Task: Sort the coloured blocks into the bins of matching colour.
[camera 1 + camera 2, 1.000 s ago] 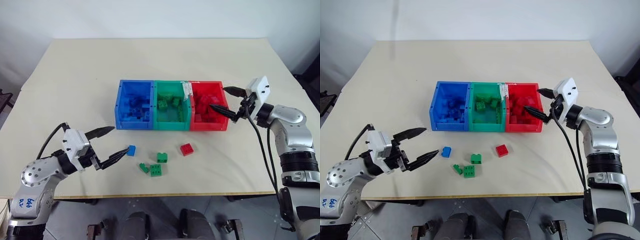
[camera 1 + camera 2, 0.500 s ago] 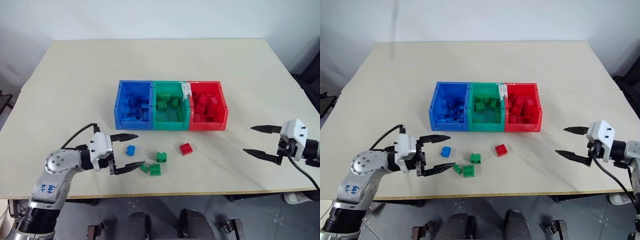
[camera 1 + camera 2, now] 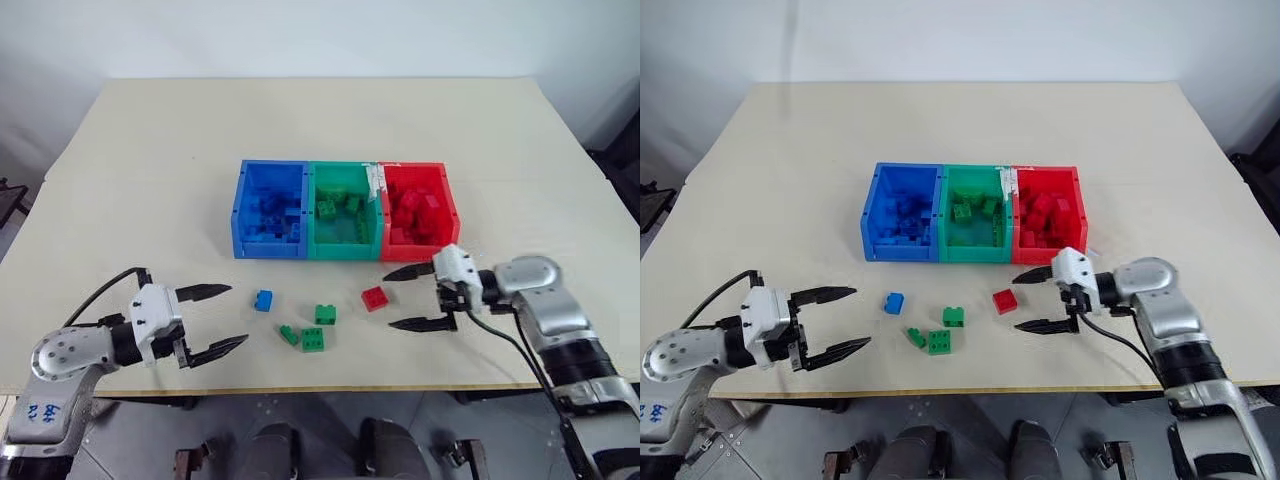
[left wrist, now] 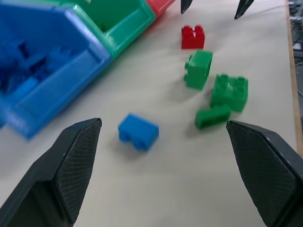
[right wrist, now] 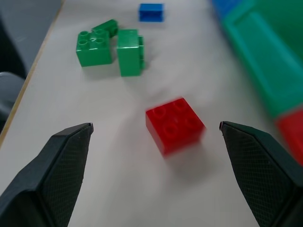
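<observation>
Three joined bins stand mid-table: the blue bin [image 3: 268,248], the green bin [image 3: 343,250] and the red bin [image 3: 420,252], each holding blocks of its own colour. In front of them lie a loose blue block [image 3: 263,300], a red block [image 3: 375,297] and three green blocks [image 3: 313,339] close together. My right gripper [image 3: 388,300] is open, low over the table, just right of the red block [image 5: 174,124], which lies ahead between its fingers [image 5: 61,161]. My left gripper [image 3: 238,315] is open and empty, left of the blue block [image 4: 138,131].
The table's front edge [image 3: 320,388] runs close in front of the loose blocks and both grippers. Bare tabletop [image 3: 150,170] lies left, right and behind the bins.
My right gripper left the red bin, swung out right, then came down beside the red block. My left gripper reached towards the blocks, then drew back left. The blocks have not moved.
</observation>
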